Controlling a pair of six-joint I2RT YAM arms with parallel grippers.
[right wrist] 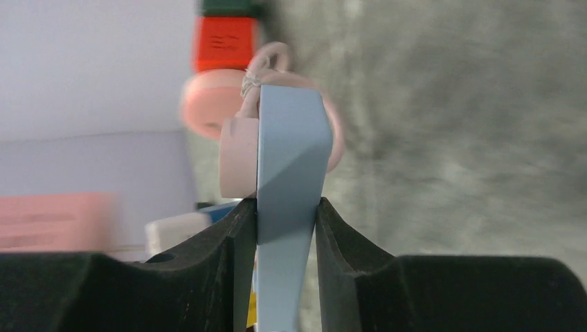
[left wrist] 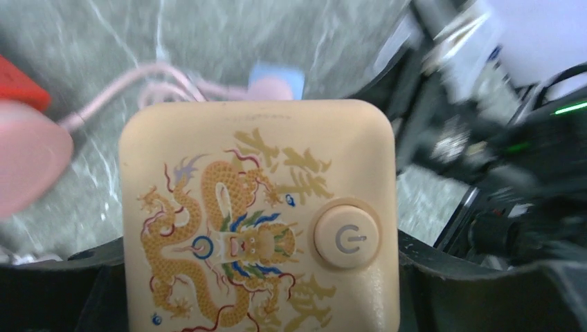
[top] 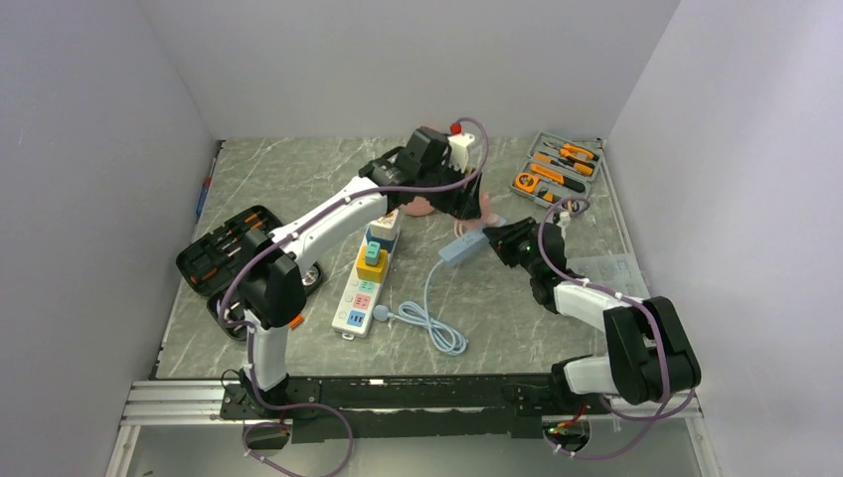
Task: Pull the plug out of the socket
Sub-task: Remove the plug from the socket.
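My right gripper is shut on a flat blue socket, one jaw on each broad face. A pale pink plug sits against the socket's left face, and its pink cable trails away. In the left wrist view the pink plug shows in front of the blue socket. My left gripper is shut on a cream box with a printed dragon and a round power button. From above, the arm hides this box.
A white power strip with coloured plugs lies left of centre. The socket's light blue cable coils beside it. An open black tool case sits at the left and a grey tool tray at the back right. A blurred pink object is near the left gripper.
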